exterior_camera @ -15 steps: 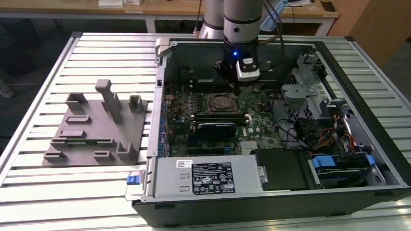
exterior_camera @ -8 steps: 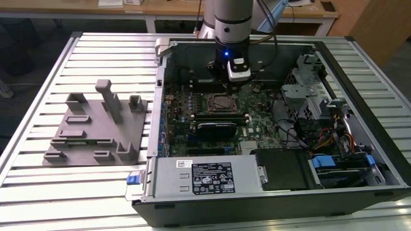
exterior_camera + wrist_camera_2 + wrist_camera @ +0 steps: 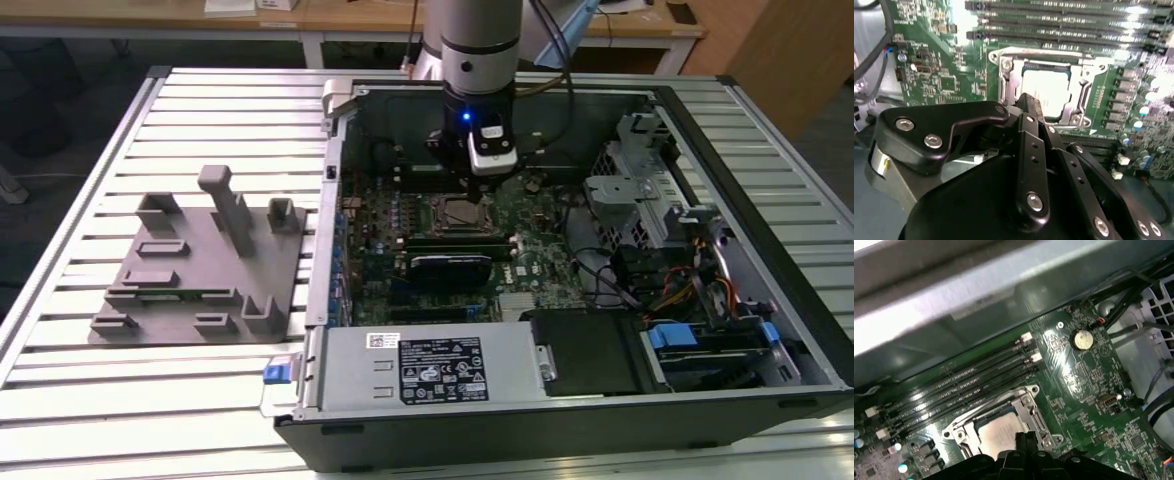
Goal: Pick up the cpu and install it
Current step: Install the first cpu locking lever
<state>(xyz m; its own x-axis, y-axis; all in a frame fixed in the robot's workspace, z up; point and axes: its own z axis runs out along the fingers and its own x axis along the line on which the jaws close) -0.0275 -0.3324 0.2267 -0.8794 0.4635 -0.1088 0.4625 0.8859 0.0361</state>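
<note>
While the cpu (image 3: 1046,90) lies seated in the motherboard socket (image 3: 1004,82) inside the open computer case (image 3: 747,120), we see the gripper (image 3: 1026,107) just above it, fingers pressed together, holding nothing.

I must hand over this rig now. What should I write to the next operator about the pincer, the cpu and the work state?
Pincer: fingers together, holding nothing, just above the socket inside the open computer case.
Cpu: lying in the socket on the motherboard, its silver top showing in both wrist views.
Done: the cpu is placed in the socket.
Left: the socket's metal frame appears still open; whether the cpu is fully seated I cannot tell.
</note>
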